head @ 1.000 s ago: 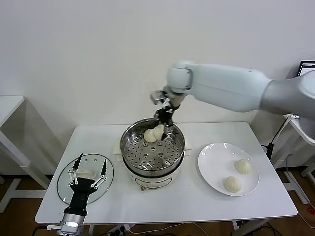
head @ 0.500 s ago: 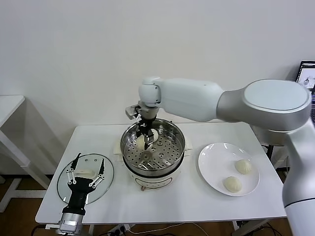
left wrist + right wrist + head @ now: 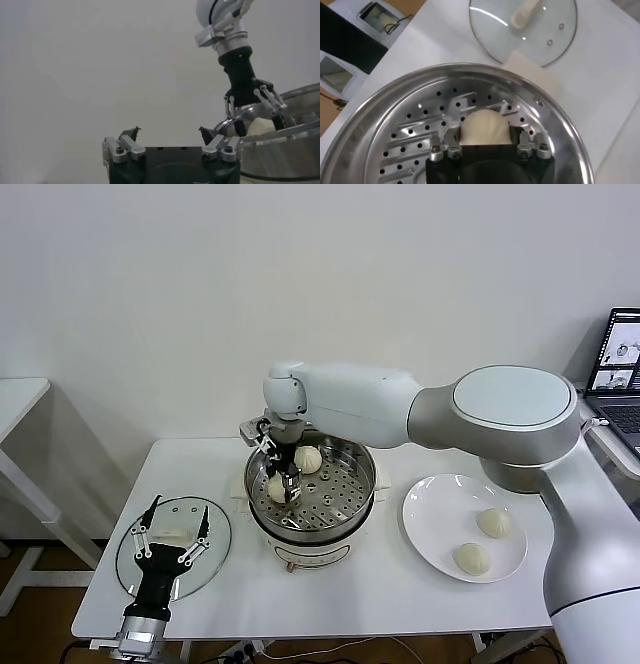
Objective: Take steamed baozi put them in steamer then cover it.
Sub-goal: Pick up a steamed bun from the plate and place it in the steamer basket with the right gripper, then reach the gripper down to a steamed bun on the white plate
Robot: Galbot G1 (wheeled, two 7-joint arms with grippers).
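Head view: the right claw (image 3: 281, 481) is reaching into the steamer (image 3: 311, 486), its fingers loosening around a baozi (image 3: 277, 488); a second baozi (image 3: 308, 459) is lying beside it, and two are waiting on the plate (image 3: 432, 529).

Left wrist view: the left claw (image 3: 169, 135) is hovering wide open, holding nothing.

Right wrist view: the glass cover (image 3: 523, 28) is lying on the desk (image 3: 610, 100).

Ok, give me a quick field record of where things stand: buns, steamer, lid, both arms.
buns in steamer: two, one toward the back, one at the right pincer
buns on plate: two
steamer: mid-table, uncovered
plate: on the table, on the steamer's right
lid: flat on the table, on the steamer's left
right pincer: down inside the steamer, fingers either side of a bun resting on the perforated floor
left pincer: open, hovering over the lid, holding nothing
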